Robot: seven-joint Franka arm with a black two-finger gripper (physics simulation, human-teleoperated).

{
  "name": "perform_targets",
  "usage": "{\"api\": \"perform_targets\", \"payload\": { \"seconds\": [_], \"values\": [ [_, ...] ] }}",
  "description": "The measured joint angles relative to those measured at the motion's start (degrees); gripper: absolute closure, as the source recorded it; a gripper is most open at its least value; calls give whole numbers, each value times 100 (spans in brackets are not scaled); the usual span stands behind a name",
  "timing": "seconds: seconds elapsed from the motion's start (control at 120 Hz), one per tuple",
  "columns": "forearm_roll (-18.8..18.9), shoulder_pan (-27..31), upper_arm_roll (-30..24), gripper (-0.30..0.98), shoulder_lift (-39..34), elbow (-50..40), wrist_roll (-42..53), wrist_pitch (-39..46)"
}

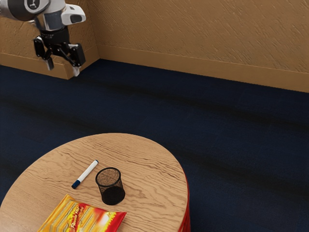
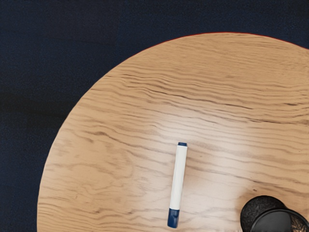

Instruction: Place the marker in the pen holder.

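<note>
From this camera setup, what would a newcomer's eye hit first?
Probably the red-and-yellow packet at the table's near edge in the exterior view, the loudest color there. Next, the black mesh pen holder standing beside it, with the white, blue-capped marker lying close by. The open gripper hangs high at upper left.

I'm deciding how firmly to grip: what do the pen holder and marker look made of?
Pen holder: probably black-painted metal mesh, since fine perforations show in its wall. Marker: likely smooth plastic, by its even white barrel and blue cap.
</note>
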Motion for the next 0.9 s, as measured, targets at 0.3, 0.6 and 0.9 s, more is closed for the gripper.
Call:
{"api": "perform_targets", "payload": {
  "seconds": [0.3,0.6,0.9],
  "values": [
    [49,616,-9,0,910,-155,-18,82],
    [-443,807,-35,0,1909,-1369,63,929],
    [-913,813,-35,0,2240,-2007,198,1909]
  ]
}}
